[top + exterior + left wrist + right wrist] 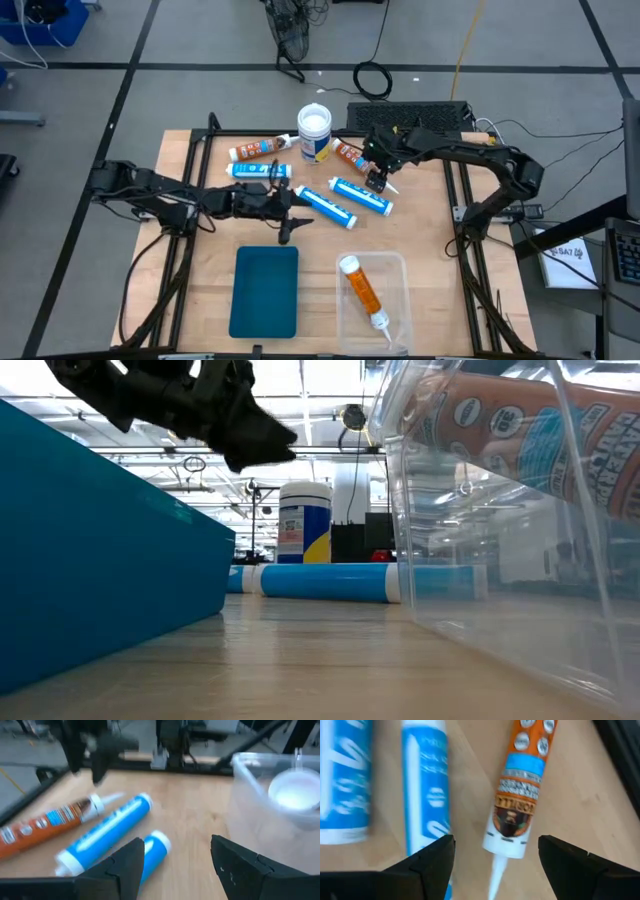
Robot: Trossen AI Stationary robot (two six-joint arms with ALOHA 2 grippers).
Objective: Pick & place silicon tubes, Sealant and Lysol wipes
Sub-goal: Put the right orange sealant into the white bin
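The Lysol wipes canister [314, 133] stands upright at the table's far middle; it also shows in the low view [305, 520]. One orange tube [260, 148] lies to its left and another [350, 155] to its right. Three blue tubes [258, 170] [328, 205] [360, 195] lie flat in the middle. A third orange tube [362, 290] lies in the clear container [395, 262]. My left gripper [290, 218] is open and empty, near the blue tubes [105, 835]. My right gripper [495, 865] is open and empty, above the nozzle end of the right orange tube [520, 785].
A teal tray [265, 290] sits at the near middle, left of the clear container. Bare wood lies at the table's near left and right of the container. A black box [410, 115] and cables sit at the far right edge.
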